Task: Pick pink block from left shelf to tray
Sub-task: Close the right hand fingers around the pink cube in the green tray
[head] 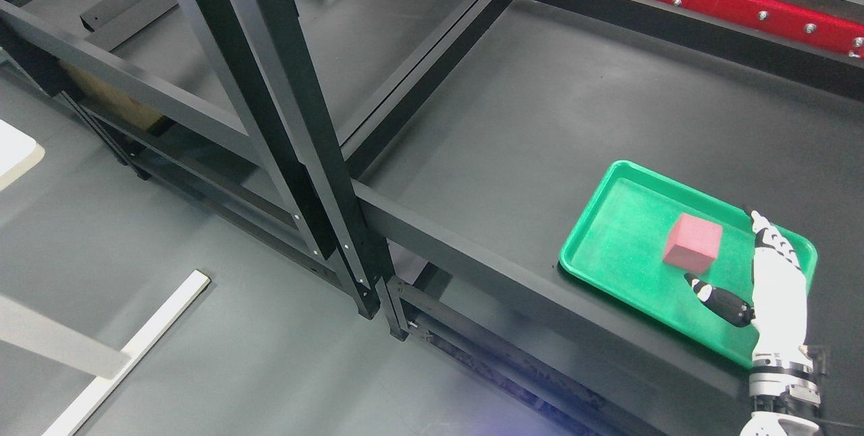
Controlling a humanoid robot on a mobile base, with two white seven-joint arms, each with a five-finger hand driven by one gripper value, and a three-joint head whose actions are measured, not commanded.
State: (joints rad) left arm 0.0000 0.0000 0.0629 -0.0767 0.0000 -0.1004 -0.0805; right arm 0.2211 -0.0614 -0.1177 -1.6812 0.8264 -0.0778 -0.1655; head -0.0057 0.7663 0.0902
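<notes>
Black shelf surface (540, 119) carries green tray (607, 233); pink block (693, 242) sits inside, apparently delivered. Right hand (776, 287) beside it, fingers spread, holding nothing.

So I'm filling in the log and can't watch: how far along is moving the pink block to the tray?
It looks nearly finished. Done: the pink block sits inside the green tray on the black shelf. In hand: nothing; the right hand is open beside the block, its fingers spread and not gripping it. Left: probably only pulling that arm clear of the tray. The left hand is out of view.
</notes>
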